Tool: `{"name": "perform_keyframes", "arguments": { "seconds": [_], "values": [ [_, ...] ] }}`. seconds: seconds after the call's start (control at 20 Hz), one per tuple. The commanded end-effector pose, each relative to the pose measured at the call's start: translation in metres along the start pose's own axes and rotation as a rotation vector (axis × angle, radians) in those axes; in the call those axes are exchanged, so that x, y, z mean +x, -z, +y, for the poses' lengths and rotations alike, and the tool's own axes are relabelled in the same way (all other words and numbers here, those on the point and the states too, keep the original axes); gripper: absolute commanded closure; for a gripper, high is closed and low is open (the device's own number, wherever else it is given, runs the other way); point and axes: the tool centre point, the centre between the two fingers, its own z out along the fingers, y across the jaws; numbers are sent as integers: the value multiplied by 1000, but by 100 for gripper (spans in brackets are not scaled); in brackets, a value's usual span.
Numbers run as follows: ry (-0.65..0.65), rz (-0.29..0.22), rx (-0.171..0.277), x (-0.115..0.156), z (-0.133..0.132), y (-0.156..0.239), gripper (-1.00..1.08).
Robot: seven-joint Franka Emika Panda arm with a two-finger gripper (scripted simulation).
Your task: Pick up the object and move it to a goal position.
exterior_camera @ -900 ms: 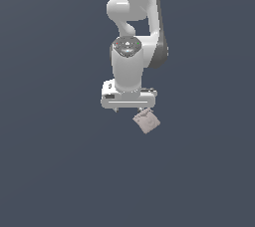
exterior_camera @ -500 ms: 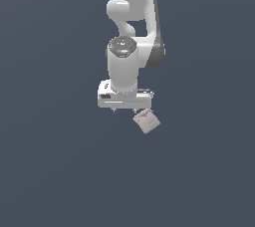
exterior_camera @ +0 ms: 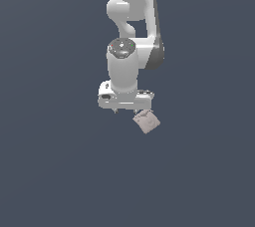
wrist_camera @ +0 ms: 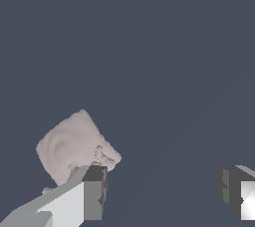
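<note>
No brand, label or readable writing on anything in view; the block [exterior_camera: 146, 121] carries only a faint round mark on its mottled pinkish-beige top. The arm [exterior_camera: 130, 47] is plain white with a dark grey joint band.

Surface: uniform dark slate-grey plane filling both views, matte, no seams, edges or walls visible.

Gripper [wrist_camera: 162, 191] points down at the surface. Jaws stand wide apart with nothing between them; the wrist view shows both fingers, bare floor in the gap.

Block lies flat on the surface, rotated so a corner points away. In the exterior view it sits just below the hand, toward that view's right. In the wrist view one finger [wrist_camera: 94, 191] overlaps the block's edge; contact cannot be judged.
</note>
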Motion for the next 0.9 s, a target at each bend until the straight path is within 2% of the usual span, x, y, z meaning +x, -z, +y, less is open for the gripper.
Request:
{"name": "perform_keyframes", "arguments": {
  "seconds": [0.0, 0.35, 0.85],
  "values": [
    [-24, 10, 15, -1, -4, -4, -60],
    [-142, 54, 83, -4, -23, -22, -60],
    [-416, 129, 214, -16, -54, -50, -60]
  ]
}}
